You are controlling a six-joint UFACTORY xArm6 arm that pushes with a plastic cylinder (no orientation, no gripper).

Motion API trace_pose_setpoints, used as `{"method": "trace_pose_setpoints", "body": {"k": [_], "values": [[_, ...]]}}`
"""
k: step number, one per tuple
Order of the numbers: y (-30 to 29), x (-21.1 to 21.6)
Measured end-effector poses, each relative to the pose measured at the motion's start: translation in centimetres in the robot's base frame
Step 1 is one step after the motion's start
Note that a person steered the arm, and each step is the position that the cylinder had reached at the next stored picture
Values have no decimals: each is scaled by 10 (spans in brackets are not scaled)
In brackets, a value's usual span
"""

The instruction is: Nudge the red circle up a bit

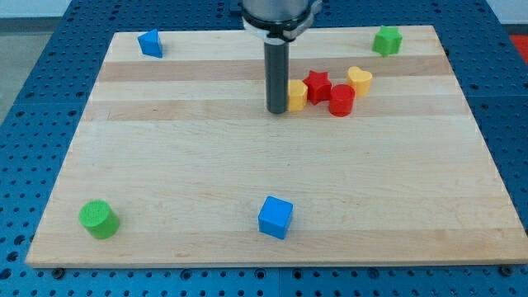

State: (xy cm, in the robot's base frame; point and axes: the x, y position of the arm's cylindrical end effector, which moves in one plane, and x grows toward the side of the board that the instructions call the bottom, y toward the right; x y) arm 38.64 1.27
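Wooden surface (247, 165): my tip (276, 110) touches the yellow block (297, 95), left of the red circle (341, 100). My tool, a plain rod, pinches nothing; I should circle beneath, then push gently upward.

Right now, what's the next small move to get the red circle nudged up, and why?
Probably swing my tip right and toward the view's bottom, to just below the red circle. It now sits left of the cluster, against the yellow block, so pushing from here would shove that block, not lift the circle.
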Motion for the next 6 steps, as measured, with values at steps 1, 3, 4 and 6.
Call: {"method": "trace_pose_setpoints", "body": {"k": [1, 3, 4, 6], "values": [[15, 0], [19, 48], [37, 53], [86, 23]]}}
